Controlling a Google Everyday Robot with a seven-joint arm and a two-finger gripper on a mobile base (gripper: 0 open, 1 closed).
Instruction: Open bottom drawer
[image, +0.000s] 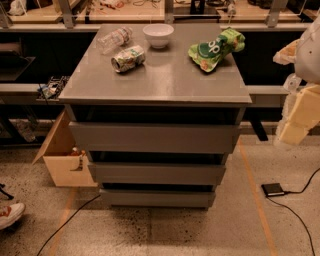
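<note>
Bottom drawer (157, 198) is sitting lowest in the cabinet (155, 85), just above the floor (165, 232). Its flat, handle-less front is looking rigid and probably gliding lightly on runners, so the dark gap over its top edge is offering the likeliest hold. Bare floor is lying free in front for the pull, a cable (70, 220) is trailing near the left corner, and the gripper (300, 117) is hanging well off to the right, higher than the top drawer (152, 137); whether it is parted or closed I cannot tell.
</note>
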